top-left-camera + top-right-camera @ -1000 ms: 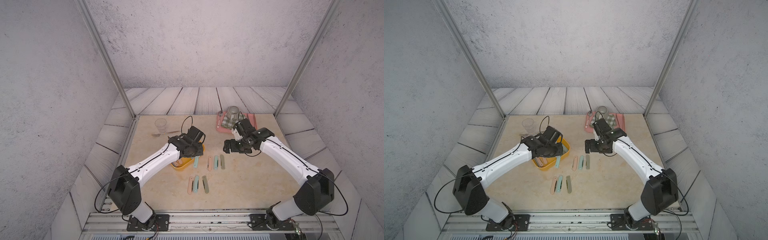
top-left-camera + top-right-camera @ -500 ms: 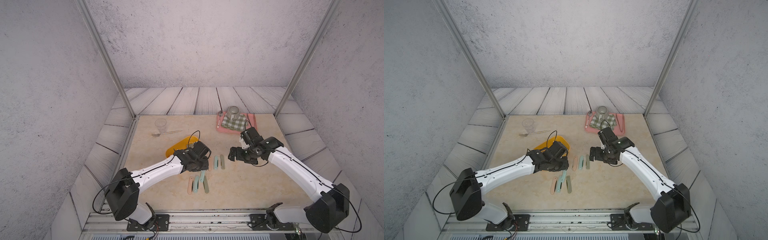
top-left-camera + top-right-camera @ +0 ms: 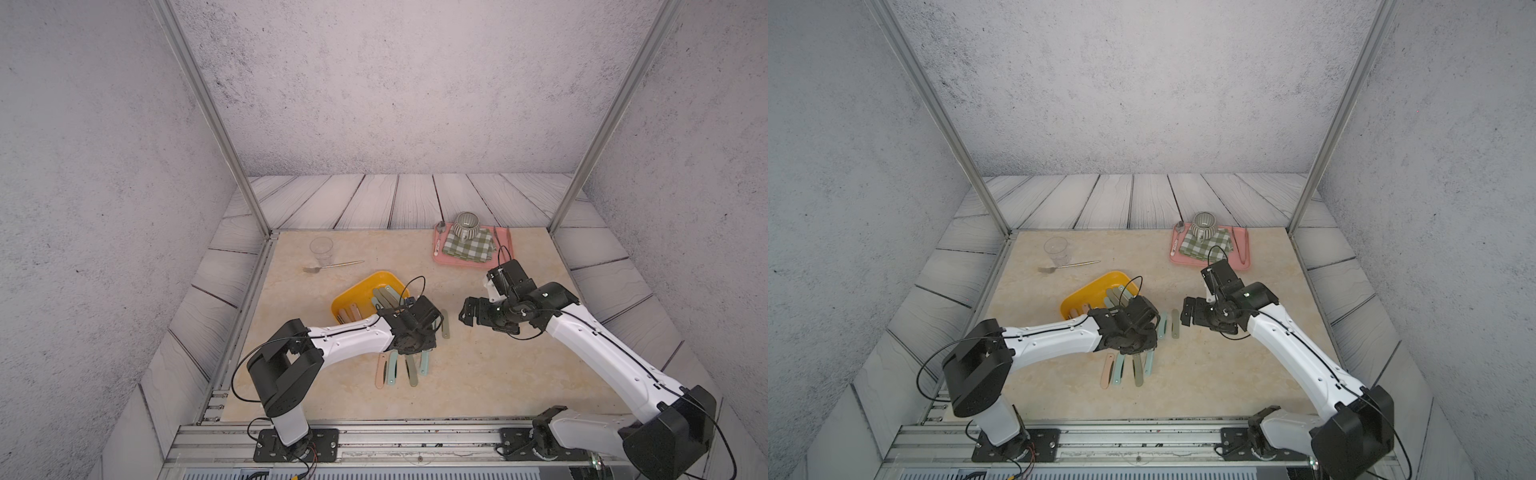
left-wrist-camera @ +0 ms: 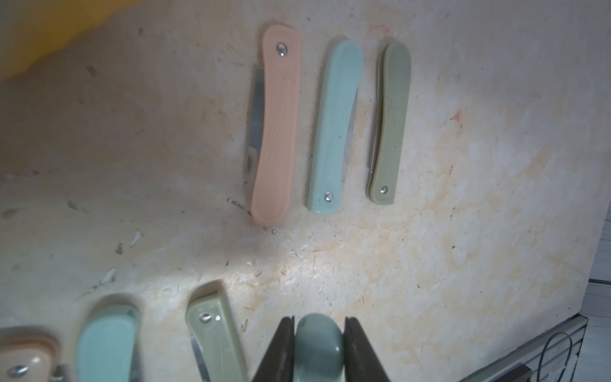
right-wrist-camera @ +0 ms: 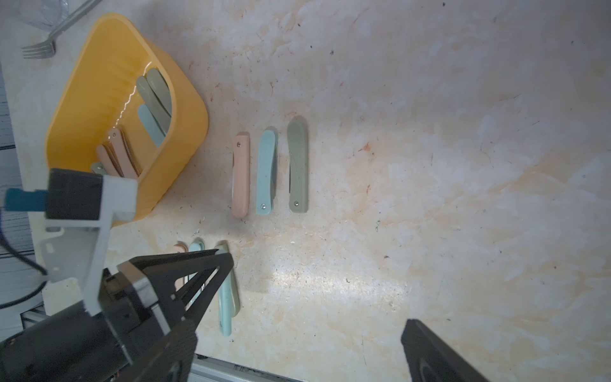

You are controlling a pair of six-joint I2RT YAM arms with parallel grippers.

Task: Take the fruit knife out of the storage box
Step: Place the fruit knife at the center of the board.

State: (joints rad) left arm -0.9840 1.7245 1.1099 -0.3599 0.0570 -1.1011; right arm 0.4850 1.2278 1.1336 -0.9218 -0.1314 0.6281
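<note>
Holding a teal fruit knife (image 4: 319, 350) in the left gripper (image 4: 319, 325), I have it out of the storage box (image 3: 357, 291) and at the near row of knives (image 3: 392, 372).
Jaws narrow, clamped on one end; the wrist view cuts off the rest, and in both top views the wrist hides the grip, so I cannot tell whether the knife touches the table (image 3: 498, 374). Both fingers (image 5: 429, 354) of the right gripper (image 3: 466, 318) show in its own view; its jaws gape wide, empty, beside the far row (image 5: 267, 172). A second ago the left gripper was over the box, where more knives (image 5: 152, 109) lie; the right stood nearer the pink tray (image 3: 438, 259).
</note>
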